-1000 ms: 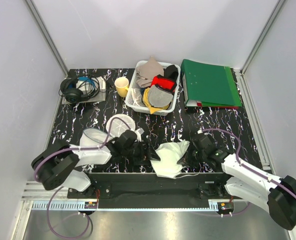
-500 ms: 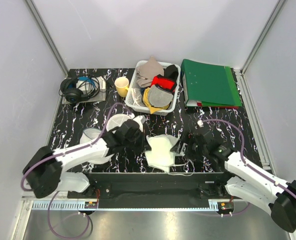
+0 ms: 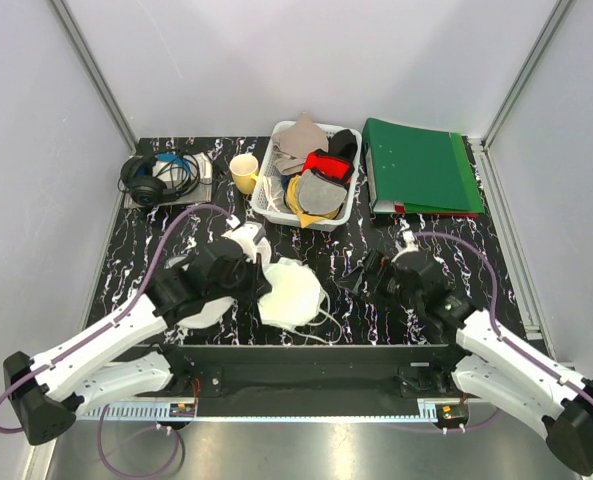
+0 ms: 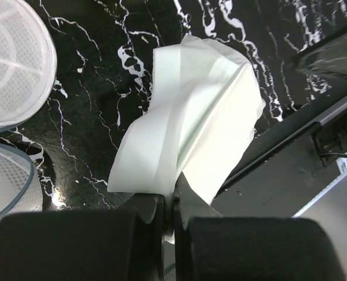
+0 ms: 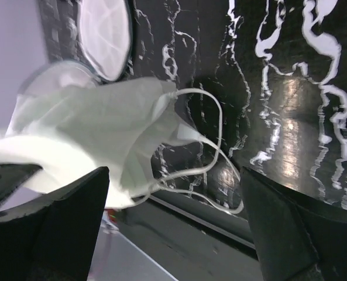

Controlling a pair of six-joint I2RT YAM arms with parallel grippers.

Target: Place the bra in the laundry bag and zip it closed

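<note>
The white bra (image 3: 292, 296) hangs crumpled from my left gripper (image 3: 263, 287), which is shut on its edge. In the left wrist view the bra (image 4: 191, 123) fans out from the closed jaws of the left gripper (image 4: 168, 205). The laundry bag (image 3: 244, 238) lies open in two round halves, mostly hidden under my left arm; the mesh halves of the laundry bag (image 4: 12, 70) lie to the left of the bra. My right gripper (image 3: 361, 281) stands open just right of the bra, holding nothing. From the right wrist, the bra (image 5: 97, 129) with its loose straps (image 5: 211, 152) hangs beyond the open right gripper (image 5: 174, 171).
A white lattice basket (image 3: 272, 196) of garments stands at the back centre, with a yellow cup (image 3: 243, 172) to its left. Headphones (image 3: 156, 178) lie at the back left and a green folder (image 3: 421, 178) at the back right. The table's front edge (image 3: 306, 348) runs just below the bra.
My left gripper shut on the bra and carried it left and back, toward the bag. My right gripper let go of the bra, opened wide and drew back from it.
</note>
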